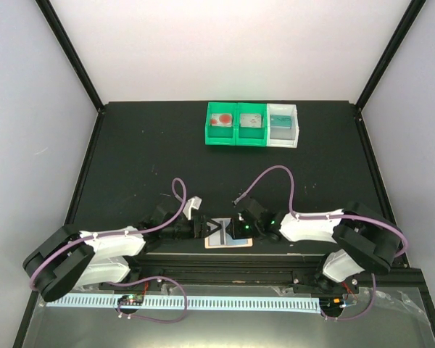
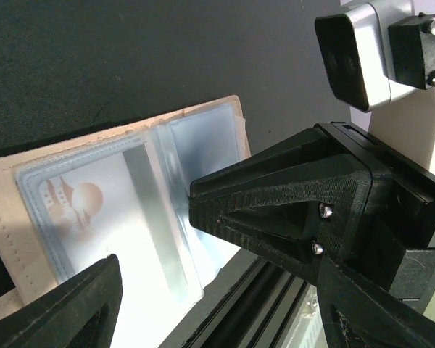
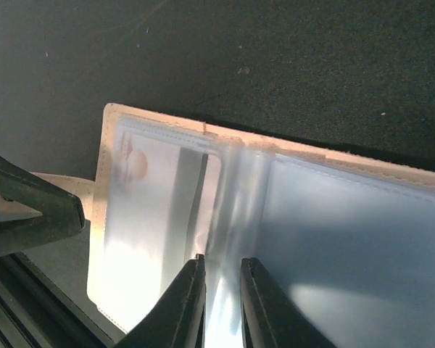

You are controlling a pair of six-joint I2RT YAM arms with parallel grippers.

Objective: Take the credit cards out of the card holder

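The left gripper (image 2: 141, 246) stands wide open over the open holder (image 3: 348, 232). The right gripper (image 3: 222, 267), nearly closed, sits at the fold beside a card (image 3: 148, 210). I cannot tell whether it pinches anything.

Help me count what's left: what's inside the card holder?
One striped card with a reddish emblem shows in a clear sleeve of the open card holder. Any cards behind it, or in the other sleeve, cannot be seen.
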